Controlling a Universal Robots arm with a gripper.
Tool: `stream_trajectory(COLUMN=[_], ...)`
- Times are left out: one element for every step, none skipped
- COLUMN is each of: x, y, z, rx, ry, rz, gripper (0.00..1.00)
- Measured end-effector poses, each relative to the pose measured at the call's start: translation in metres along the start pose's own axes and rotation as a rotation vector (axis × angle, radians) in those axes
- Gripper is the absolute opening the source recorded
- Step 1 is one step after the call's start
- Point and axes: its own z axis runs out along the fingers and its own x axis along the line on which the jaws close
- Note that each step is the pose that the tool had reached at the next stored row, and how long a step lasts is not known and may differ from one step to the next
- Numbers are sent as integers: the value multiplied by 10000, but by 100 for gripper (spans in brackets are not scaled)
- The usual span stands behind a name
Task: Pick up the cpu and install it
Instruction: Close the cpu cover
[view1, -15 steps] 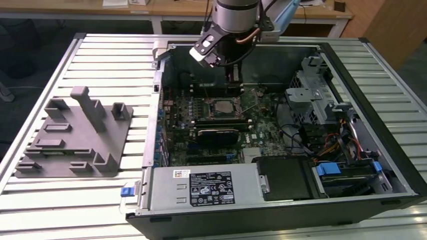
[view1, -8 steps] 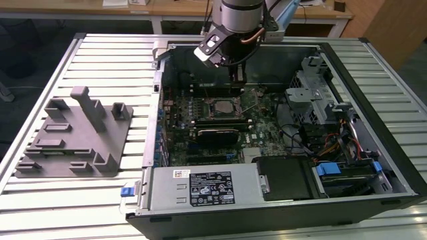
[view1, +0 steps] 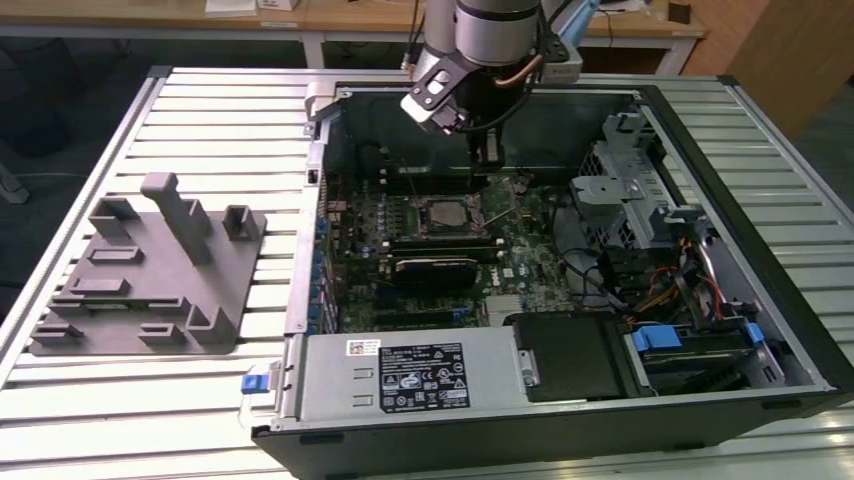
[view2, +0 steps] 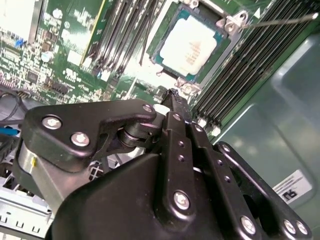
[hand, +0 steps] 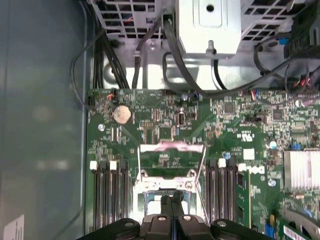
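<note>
Silvery cpu (view2: 192, 45) flat on the green motherboard (view2: 65, 47), closed black hand (view2: 172, 97) near it.

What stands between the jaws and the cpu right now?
Nothing visible. In the second wrist view the cpu lies uncovered a short way beyond the gripper, whose jaws are shut and hold nothing.

One computer case (view1: 534, 435) and one grey fixture (view1: 147, 280) sit on the table (view1: 200, 110). Inside the case are one motherboard (view1: 527, 262), one cpu (view2: 190, 44), one power supply (view1: 400, 375) and one coin cell (hand: 122, 114).
</note>
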Motion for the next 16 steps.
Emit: stream_trajectory(x=[1,1,2,3,3,4,5,5,6,7,8,8,9,10,11,12], y=[18,38,57,75,93,109,126,144,160,178,195,211,228,244,262,279], z=[1,2,3,4,5,6,7,8,9,10,11,12,13,14,15,16], rx=[-1,0,-1,0,0,0,0,0,0,0,0,0,0,0,0,-1], ry=[1,1,1,0,0,0,1,1,0,0,0,0,0,0,0,1], rz=[0,1,0,0,-1,-1,0,0,0,0,-1,0,0,1,1,0], gripper=[11,11,11,11,11,11,11,11,11,11,11,11,11,11,11,11])
